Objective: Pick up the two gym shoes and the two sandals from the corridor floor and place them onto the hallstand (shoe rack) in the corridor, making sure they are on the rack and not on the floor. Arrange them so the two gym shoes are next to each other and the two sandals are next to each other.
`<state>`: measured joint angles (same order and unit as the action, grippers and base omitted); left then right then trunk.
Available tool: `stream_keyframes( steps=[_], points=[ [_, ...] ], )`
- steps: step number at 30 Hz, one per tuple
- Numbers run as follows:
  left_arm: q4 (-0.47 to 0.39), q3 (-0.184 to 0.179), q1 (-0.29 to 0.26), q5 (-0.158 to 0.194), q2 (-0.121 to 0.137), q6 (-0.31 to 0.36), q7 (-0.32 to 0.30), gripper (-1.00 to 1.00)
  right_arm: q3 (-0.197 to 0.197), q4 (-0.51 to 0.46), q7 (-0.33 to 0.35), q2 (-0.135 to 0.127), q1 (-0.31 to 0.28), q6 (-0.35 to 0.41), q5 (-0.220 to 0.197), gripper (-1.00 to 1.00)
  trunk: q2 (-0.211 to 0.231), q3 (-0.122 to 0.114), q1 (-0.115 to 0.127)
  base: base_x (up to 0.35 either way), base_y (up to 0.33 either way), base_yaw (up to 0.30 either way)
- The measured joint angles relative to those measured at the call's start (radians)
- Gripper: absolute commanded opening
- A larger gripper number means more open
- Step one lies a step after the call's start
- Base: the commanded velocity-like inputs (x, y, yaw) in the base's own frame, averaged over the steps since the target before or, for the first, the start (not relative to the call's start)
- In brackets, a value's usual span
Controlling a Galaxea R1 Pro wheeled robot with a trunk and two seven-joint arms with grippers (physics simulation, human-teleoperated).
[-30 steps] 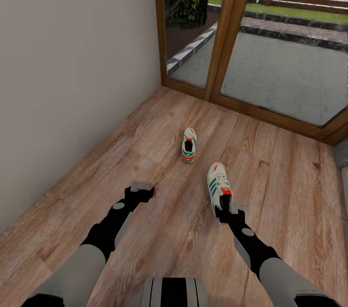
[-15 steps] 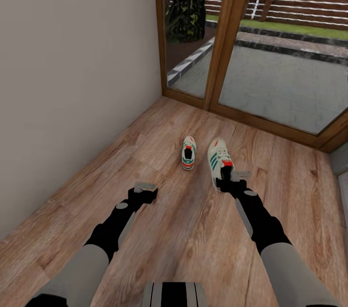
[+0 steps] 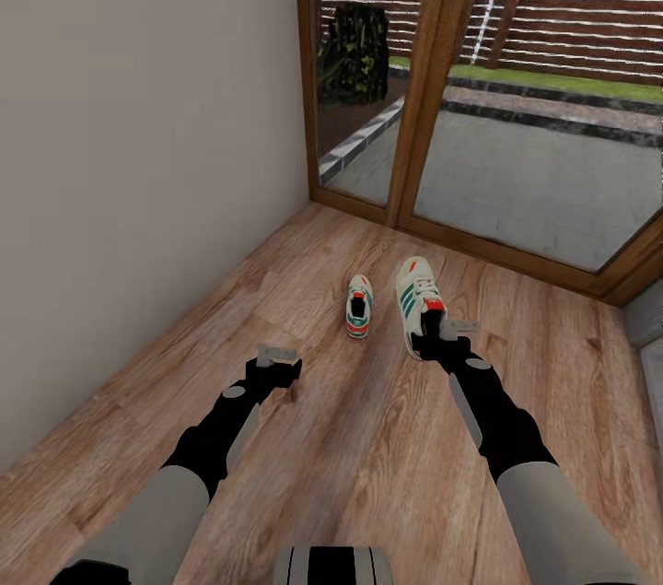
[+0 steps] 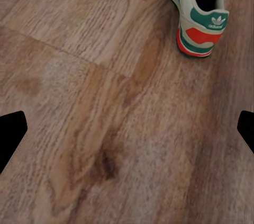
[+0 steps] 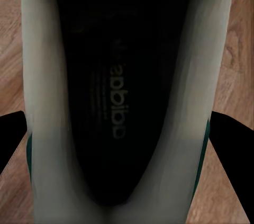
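Note:
One cream gym shoe [image 3: 417, 298] with green stripes is held by its heel in my right gripper [image 3: 440, 341], which is shut on it, toe pointing away from me. In the right wrist view its dark inside [image 5: 124, 75] lies between the fingers [image 5: 11, 138]. The second gym shoe [image 3: 359, 306] lies on the corridor floor [image 3: 322, 419] just left of the held one, its heel [image 4: 203, 25] towards my left gripper [image 3: 276, 359]. That gripper [image 4: 129, 134] hangs open over bare planks, short of the shoe. The sandals and the hallstand are out of view.
A plain beige wall [image 3: 138, 152] runs along the left. Ahead, wood-framed glass doors [image 3: 433, 78] close the corridor, with a paved yard behind them. A grey edge [image 3: 645, 318] shows at the far right.
My right gripper has carried the gym shoe forward, until it is beside the one on the floor. The head view has tilted up a little. The left arm has barely moved.

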<state>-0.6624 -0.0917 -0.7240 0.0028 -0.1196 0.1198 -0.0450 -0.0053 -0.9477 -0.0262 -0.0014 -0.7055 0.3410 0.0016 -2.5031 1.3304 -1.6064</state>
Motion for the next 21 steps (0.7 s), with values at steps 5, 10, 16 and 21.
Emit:
stream_keyframes(
  steps=[5,10,16,21],
  points=[
    [0.000,0.001,0.000,0.000,0.000,0.000,0.000,1.00,0.000,0.000,0.000,0.000,0.000,0.000,0.000,-1.00,0.001,-0.020,0.002,0.000,0.000,-0.146],
    [0.000,0.001,0.000,-0.001,0.000,0.000,0.000,1.00,0.001,0.000,0.000,0.000,0.000,0.000,0.000,-1.00,0.002,-0.042,0.005,0.000,0.000,-0.270],
    [0.000,0.001,0.000,0.000,0.000,0.000,0.000,1.00,0.001,0.000,0.000,0.000,0.000,0.000,0.000,-1.00,0.017,-0.067,0.014,0.000,0.000,-0.276],
    [0.000,0.001,0.000,-0.001,0.000,0.000,0.000,1.00,0.001,0.000,0.000,0.000,0.000,0.000,0.000,-1.00,0.052,-0.086,0.033,0.000,0.000,-0.277]
  ],
)
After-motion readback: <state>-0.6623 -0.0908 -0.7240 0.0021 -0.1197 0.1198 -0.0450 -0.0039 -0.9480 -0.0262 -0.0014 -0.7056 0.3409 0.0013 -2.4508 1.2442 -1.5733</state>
